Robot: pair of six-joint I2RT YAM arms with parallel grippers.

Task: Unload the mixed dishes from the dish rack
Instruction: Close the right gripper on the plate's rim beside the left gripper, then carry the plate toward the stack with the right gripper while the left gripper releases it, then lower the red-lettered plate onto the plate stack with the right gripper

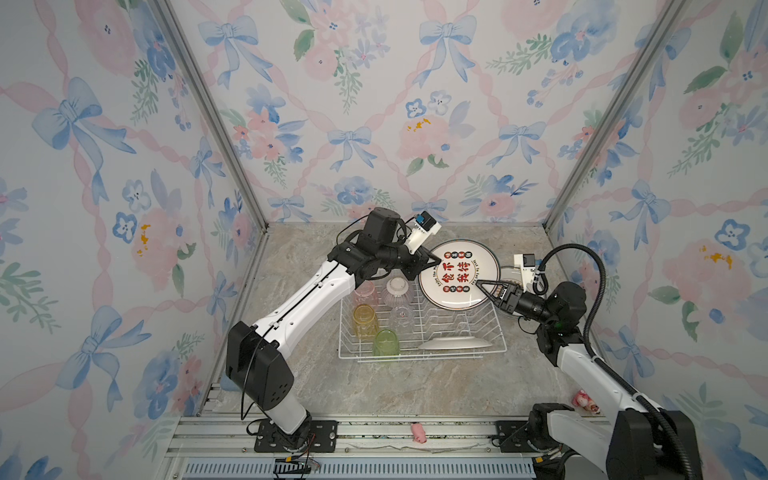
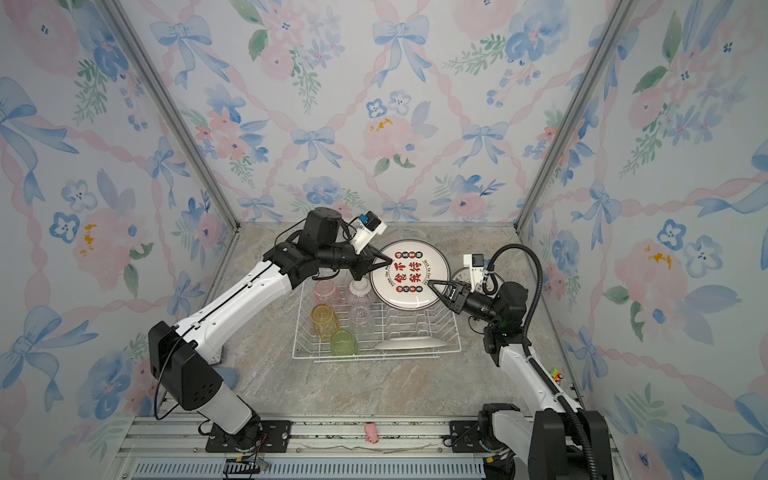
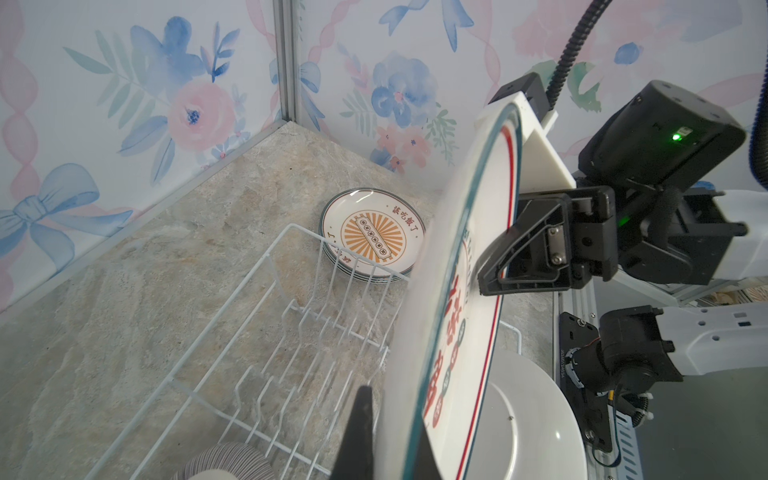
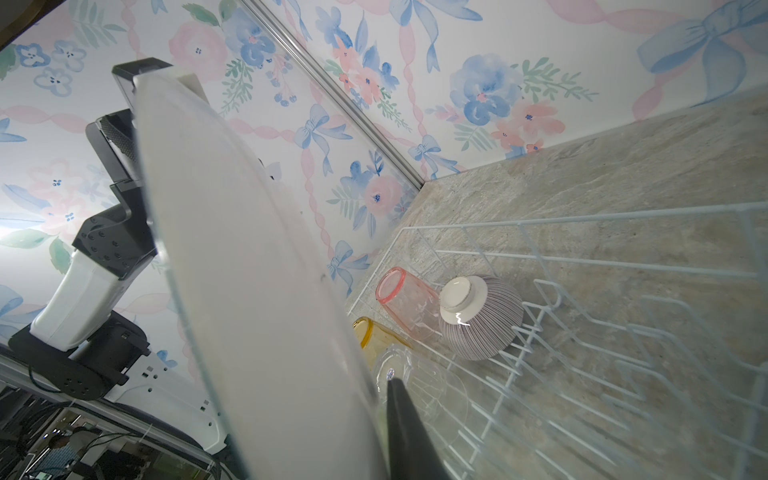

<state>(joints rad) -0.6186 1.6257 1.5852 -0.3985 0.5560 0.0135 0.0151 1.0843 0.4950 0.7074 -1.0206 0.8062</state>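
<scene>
- Printed plate point(image 1: 457, 272) held tilted above dish rack point(image 1: 436, 324), over its 1 o'clock corner
- Left gripper point(image 1: 434, 259) clenched on plate rim at 10 o'clock; right gripper point(image 1: 482, 286) straddles rim at 4 o'clock; clamped or not, cannot tell
- Plate stack point(image 3: 374, 232) on table point(image 1: 415, 386), 3 o'clock of held plate
- In rack: second plate point(image 1: 455, 343) at 5 o'clock; bowl point(image 1: 395, 291) at 11; pink tumbler point(image 1: 365, 293), yellow tumbler point(image 1: 365, 320), green tumbler point(image 1: 386, 343) along 9 o'clock side
</scene>
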